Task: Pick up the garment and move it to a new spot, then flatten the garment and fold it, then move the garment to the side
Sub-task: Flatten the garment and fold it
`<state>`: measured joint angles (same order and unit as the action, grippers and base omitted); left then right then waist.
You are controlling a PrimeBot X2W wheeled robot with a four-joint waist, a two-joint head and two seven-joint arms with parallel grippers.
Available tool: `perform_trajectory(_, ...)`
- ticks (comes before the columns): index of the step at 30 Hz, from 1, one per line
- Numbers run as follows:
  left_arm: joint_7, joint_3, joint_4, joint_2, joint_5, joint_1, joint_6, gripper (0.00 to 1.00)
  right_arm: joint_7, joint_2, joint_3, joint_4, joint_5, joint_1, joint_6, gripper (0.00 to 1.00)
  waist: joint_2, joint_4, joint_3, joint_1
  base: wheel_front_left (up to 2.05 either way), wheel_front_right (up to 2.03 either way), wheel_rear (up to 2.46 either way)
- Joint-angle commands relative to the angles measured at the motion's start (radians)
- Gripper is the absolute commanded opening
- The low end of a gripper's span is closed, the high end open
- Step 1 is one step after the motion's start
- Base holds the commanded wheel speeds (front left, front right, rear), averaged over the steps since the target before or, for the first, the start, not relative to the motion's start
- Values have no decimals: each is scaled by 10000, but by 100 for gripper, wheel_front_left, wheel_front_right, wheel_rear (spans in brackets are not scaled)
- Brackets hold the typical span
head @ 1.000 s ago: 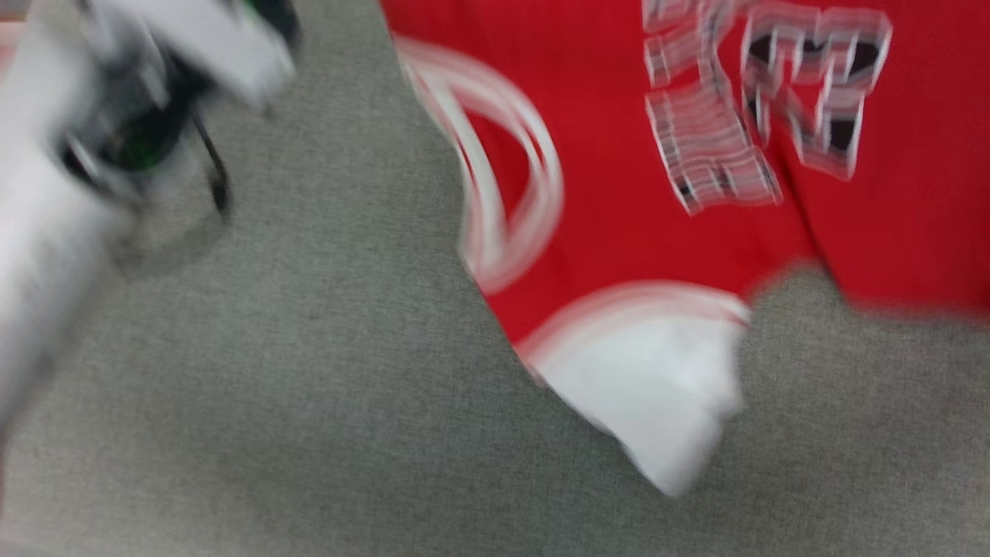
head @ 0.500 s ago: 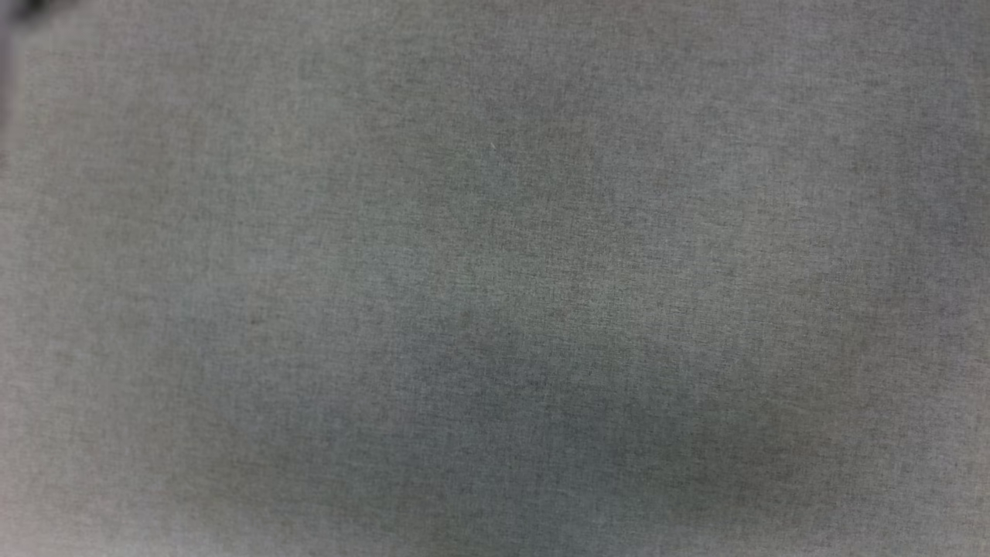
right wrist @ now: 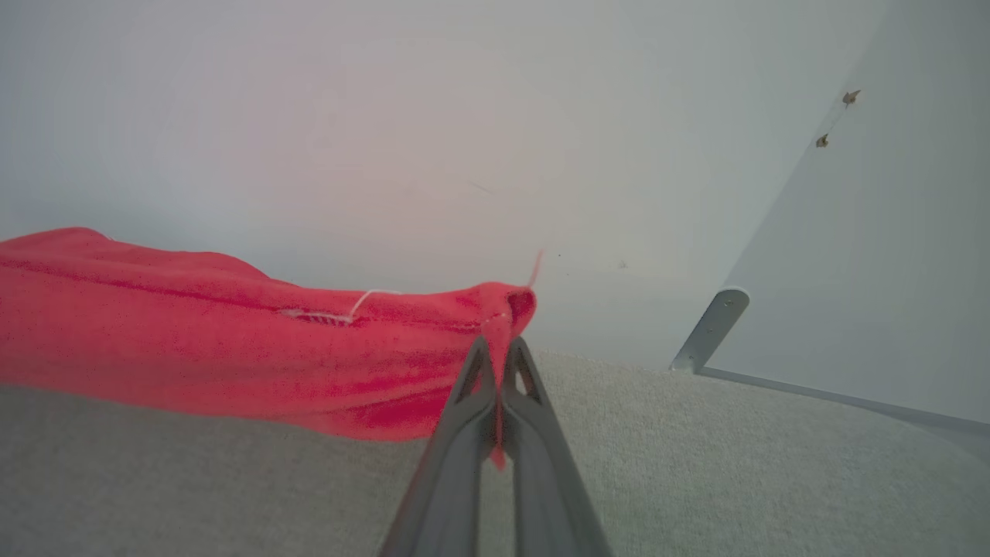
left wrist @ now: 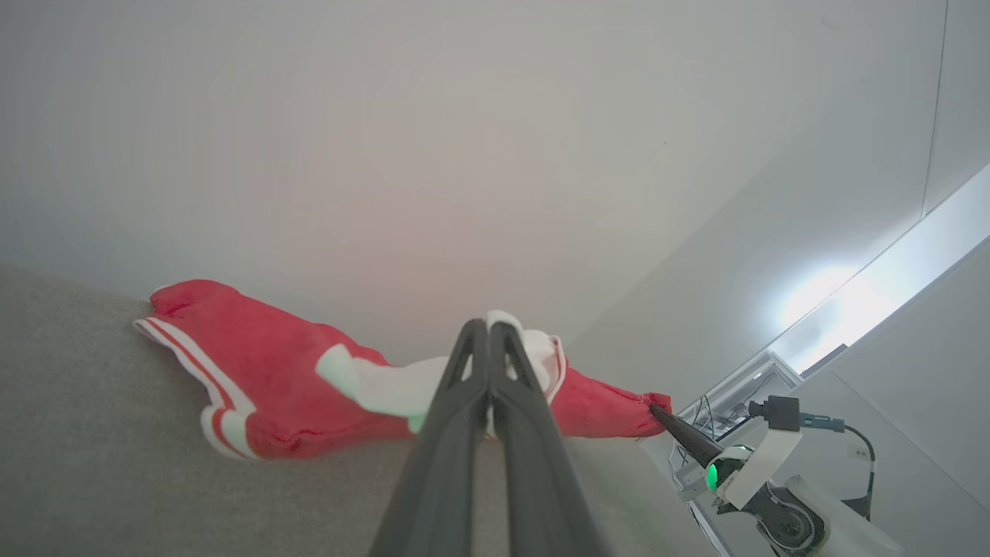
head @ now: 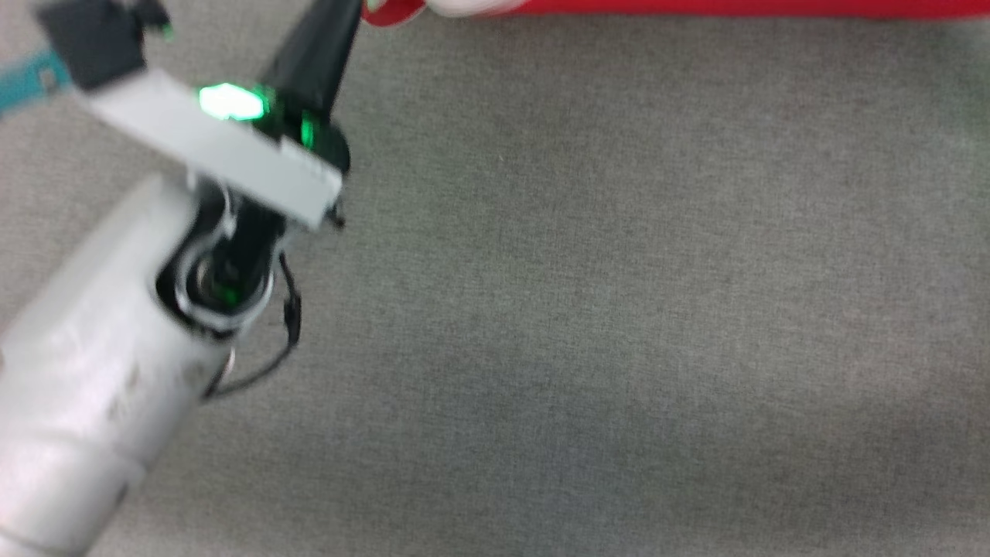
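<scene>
Two pinches hold the garment (left wrist: pixel 294 387), which is drawn out as a long, bunched red band across the far part of the grey cloth-covered surface (right wrist: pixel 696 464), close before a pale wall (left wrist: pixel 387 155). Whether the band rests on the cloth or hangs just above it I cannot tell. The left pincer (left wrist: pixel 489 329) has its two dark fingers pressed together on a white sleeve fold, and white cloth bulges out just past its tips and to either side. To the left of those tips, in its own wrist view, the red body runs on to an end edged with red-and-white striped trim. To their right the red narrows to a corner nipped by the right pincer (right wrist: pixel 499 348), whose fingers are likewise squeezed together, with a sliver of red fabric caught between them and a tuft standing up beyond the tips. From the right pincer the cloth runs away to the left, with a loose white thread (right wrist: pixel 363 298) lying on it near the tips. To the right of that pincer, well apart from the garment, a pale side panel (right wrist: pixel 889 271) rises from the surface, with a metal bracket (right wrist: pixel 708 329) at its foot and two small brownish fixings (right wrist: pixel 851 97) higher up. In the head view a green light (head: pixel 230 102) glows on the wrist behind the left pincer, and the grey surface spreads to its right, below the garment's red edge.
</scene>
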<state>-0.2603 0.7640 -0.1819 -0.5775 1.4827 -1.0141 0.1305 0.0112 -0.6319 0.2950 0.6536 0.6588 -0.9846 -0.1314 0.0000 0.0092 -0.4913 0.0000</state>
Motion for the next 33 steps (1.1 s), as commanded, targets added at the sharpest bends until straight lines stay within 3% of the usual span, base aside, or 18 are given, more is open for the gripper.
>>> perform_trajectory(1,-54,-171,121,-52,-195,285,-7,0,13,-150,57,-217,97,335,14,0,0,38,165,0,0,0,0)
perform_trajectory(7,-31,-1284,1447,-64,-1122,3119,-7,0,-332,-1091,-273,-2478,775,3433,14,0,0,-77,789,0,0,0,0)
perform_trajectory(15,-34,-2211,2994,-615,-2181,6715,-7,0,-1619,-1414,-1799,-5420,884,7210,14,0,0,-410,1589,0,0,0,0)
perform_trajectory(20,-34,-2859,4041,-834,-2615,8529,-7,0,-2577,-988,-3488,-7533,652,9540,14,0,0,-456,1829,0,0,0,0)
perform_trajectory(26,-35,-3583,5290,-989,-3091,9956,-7,0,-3744,37,-5349,-10048,275,11772,14,0,0,-412,1786,0,0,0,0)
perform_trajectory(29,-35,-3643,5455,-999,-3268,10027,-7,0,-4097,400,-5657,-10677,195,12092,14,0,0,-375,1720,0,0,0,0)
perform_trajectory(33,76,-3154,5208,-1002,-3379,9083,-7,0,-4332,547,-5476,-10633,282,11434,13,0,0,-254,1605,0,0,0,0)
